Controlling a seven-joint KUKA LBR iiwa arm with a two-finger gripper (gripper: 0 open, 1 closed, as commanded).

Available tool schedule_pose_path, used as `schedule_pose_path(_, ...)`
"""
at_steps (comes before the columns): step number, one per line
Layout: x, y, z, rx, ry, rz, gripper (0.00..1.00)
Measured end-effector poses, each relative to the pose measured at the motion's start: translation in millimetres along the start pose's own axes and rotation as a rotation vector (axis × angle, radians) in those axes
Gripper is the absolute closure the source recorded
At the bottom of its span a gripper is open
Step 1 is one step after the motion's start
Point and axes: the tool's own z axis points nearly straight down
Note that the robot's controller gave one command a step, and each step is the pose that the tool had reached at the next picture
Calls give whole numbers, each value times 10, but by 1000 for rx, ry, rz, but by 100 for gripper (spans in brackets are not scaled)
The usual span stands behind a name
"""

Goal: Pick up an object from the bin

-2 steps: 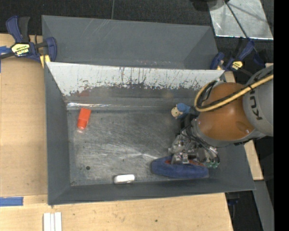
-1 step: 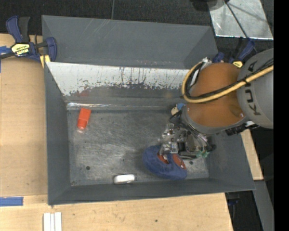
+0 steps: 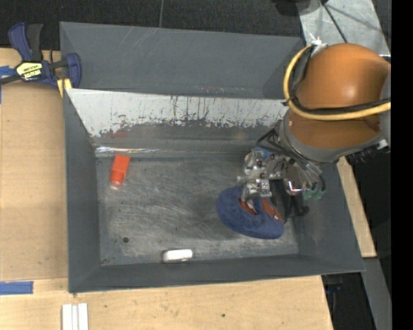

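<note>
Three loose things lie on the floor of the bin in the camera view, and they are spread wide enough that none crowds another. A small orange cylinder sits far left, close under the far wall. A short white piece lies against the near wall, about midway along it. The third is a soft-looking blue lump at the near right.

My end effector sits low over the far-right part of the blue lump and appears to touch its top. I read that as the reason for the pose: the arm comes in from the right, and the lump is the nearest thing to it, so the reach is short. The orange cover on the wrist hangs above the right wall, tilted in toward the floor.

Whether the end effector is released or clenched I cannot tell; the metal parts and cables around it hide that. A little red shows where it meets the lump, and I cannot say whether that belongs to the lump or to the tool.

My judgement is that the pick is at the contact stage, with nothing lifted. The lump lies flat on the floor, near the right wall's slope, which leaves the wrist little room on that side.
</note>
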Motion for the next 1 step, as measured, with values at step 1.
schedule_pose_path(1,-277,92,40,0,5,-121,100)
